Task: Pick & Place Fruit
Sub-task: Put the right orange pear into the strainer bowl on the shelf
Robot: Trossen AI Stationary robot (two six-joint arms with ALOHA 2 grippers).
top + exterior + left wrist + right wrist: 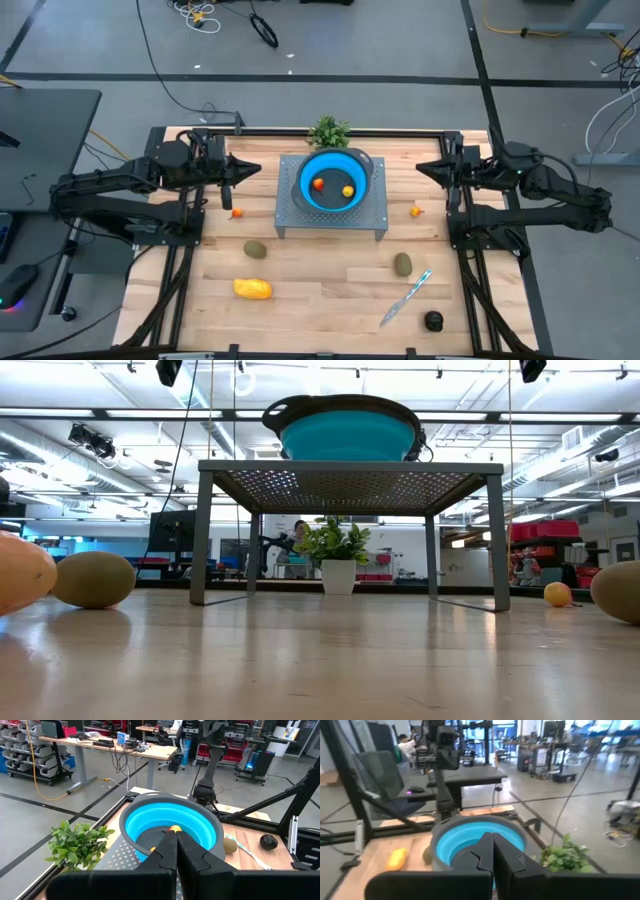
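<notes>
Fruit lay partly sorted: two small pieces, one reddish-orange (318,183) and one yellow (347,190), sat inside the blue bowl (306,172) on the perforated metal stand (290,215), while six more waited on the worktop (320,290).

Both arms were parked at the far corners, clear of everything. The left hand (252,170) had its fingers pressed together and empty, and the right hand (424,170) likewise (neither touched any fruit). So a fresh pick was due, by my reading.

Just below and inward of the left hand sat a tiny orange fruit (237,212), with an olive oval (255,249) and the yellow-orange oblong (252,289) farther toward the near edge. Near the right hand lay another tiny orange one (416,210), then a second olive oval (402,264) and the black round (433,321).

The next move would call for spreading the fingers, then descending over the closest piece.
</notes>
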